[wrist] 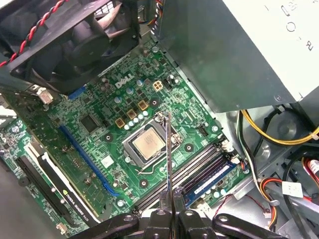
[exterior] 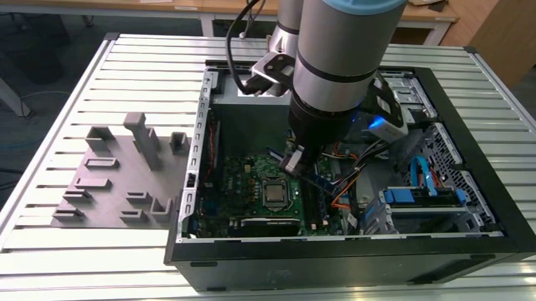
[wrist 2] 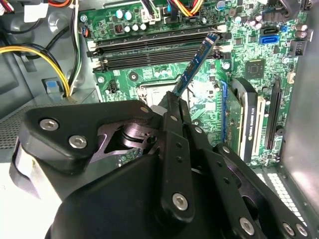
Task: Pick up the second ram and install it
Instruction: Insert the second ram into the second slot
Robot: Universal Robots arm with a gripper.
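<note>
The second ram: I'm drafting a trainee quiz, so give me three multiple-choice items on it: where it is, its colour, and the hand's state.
1. Where is the second ram? A on the grey tray outside the case; B in the hand, over the motherboard; C lying on the fan.
2. Its board's colour? A blue; B red; C yellow.
3. The hand is: A open and empty; B open around a cable; C shut on the second ram.
Key: 1 B, the second wrist view shows it held above the motherboard, slanting toward the memory slots; 2 A, its face is blue there; 3 C, the hand clamps it in both wrist views.
</note>
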